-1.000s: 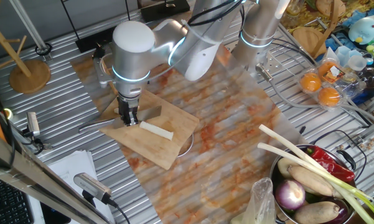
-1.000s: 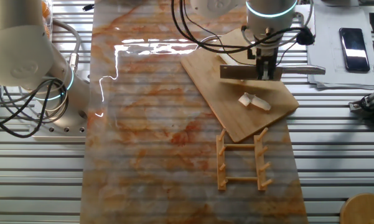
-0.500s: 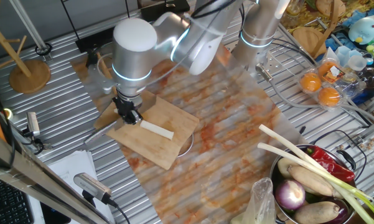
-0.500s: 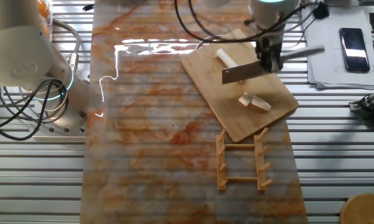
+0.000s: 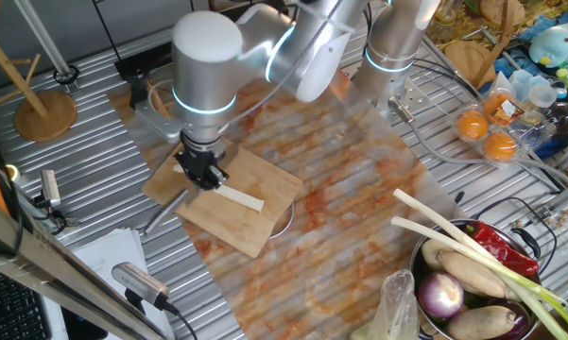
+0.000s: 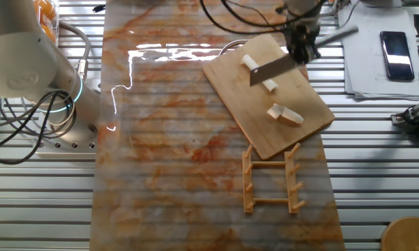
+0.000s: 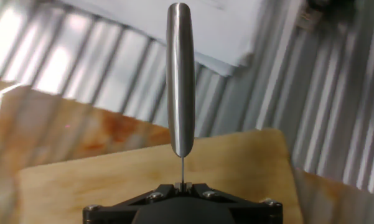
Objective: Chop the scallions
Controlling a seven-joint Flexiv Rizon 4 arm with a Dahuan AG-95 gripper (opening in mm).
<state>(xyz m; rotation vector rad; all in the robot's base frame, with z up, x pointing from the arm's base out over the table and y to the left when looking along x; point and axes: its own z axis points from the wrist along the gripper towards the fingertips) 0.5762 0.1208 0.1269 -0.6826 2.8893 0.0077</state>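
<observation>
Fingers (image 6: 303,50) clamped on the knife (image 6: 275,67), which has lifted & tilted vs a sec ago. One cut looks done: scallions (image 6: 266,82) stick still on the cutting board (image 6: 265,118), w/ chopped chunks (image 6: 284,114) nearby. Prob. repositioning for next chop.

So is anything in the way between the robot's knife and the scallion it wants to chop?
Nothing visible blocks it. The gripper holds the knife raised over the long scallion piece on the cutting board. Only open air seems to lie between blade and stalk. The cut chunks lie off to the side.
</observation>
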